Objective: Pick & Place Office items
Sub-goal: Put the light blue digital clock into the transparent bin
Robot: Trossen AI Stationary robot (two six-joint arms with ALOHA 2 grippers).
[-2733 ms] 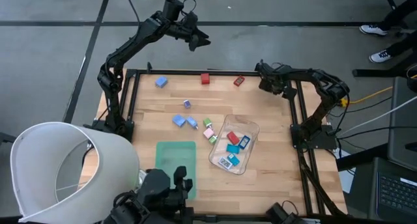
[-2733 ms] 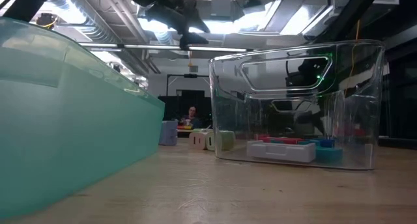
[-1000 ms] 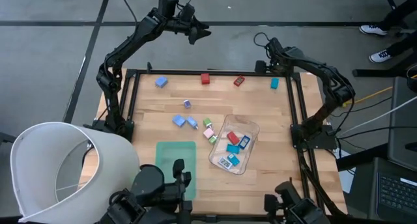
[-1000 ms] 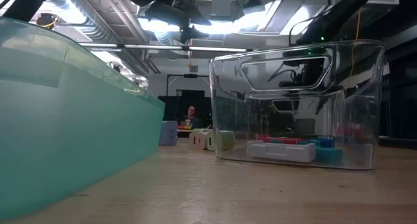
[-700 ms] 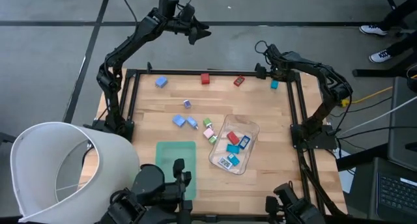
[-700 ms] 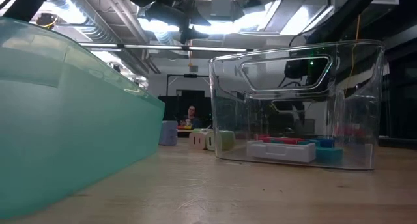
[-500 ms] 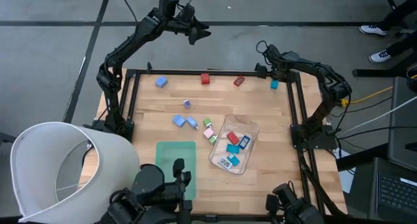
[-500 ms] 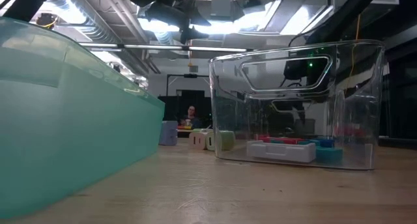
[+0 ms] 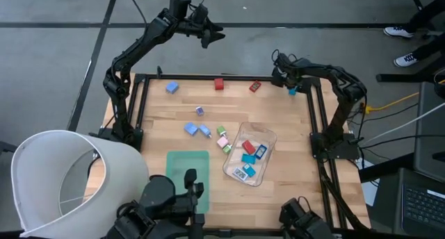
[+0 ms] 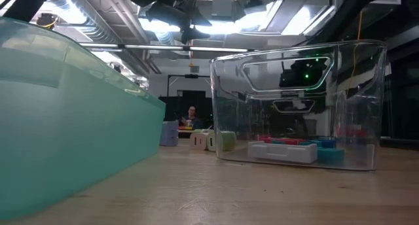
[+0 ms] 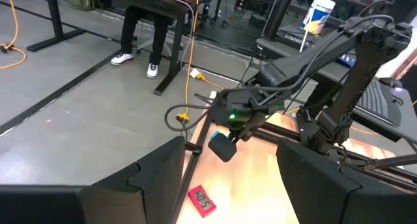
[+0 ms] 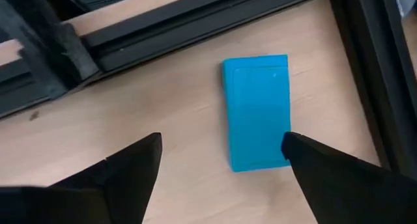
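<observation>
in the high view, the right gripper (image 9: 286, 81) is being held over a teal block (image 9: 292, 90) at the table's far right corner, while the left gripper (image 9: 211, 35) is being kept beyond the far edge, fingers partly apart and empty. in the right wrist view, the wide-open fingers (image 12: 130, 168) are being positioned beside the block, not yet astride; centring, lowering and closing are judged next.

Two dark jointed arms (image 9: 139, 51) (black cables looped).

Around my wooden table (image 9: 278, 114) I see grey concrete floor (image 9: 55, 51), a black-legged desk (image 11: 58, 19), and bright ceiling lights (image 10: 288, 19).
</observation>
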